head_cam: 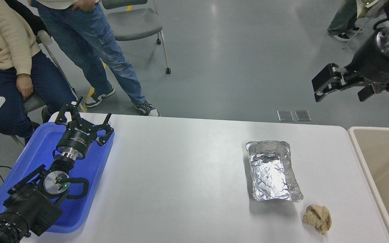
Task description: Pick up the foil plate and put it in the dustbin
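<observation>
Head view: right gripper point(341, 90) raised at the right edge, jaws spread and holding nothing.

Below and left of those jaws, well apart: foil plate point(273, 170), shiny, crinkled, rectangular with rounded corners and a raised rim, lying flat on the white table point(181, 168) with bare tabletop around it. Just beyond its near corner, crumpled tan paper wad point(317, 218). Straight below the jaws, dustbin point(380, 162), cut off by the frame. Far left, left gripper point(81, 118) spread over the blue tray point(79, 209). Behind, three people, partly cropped.
</observation>
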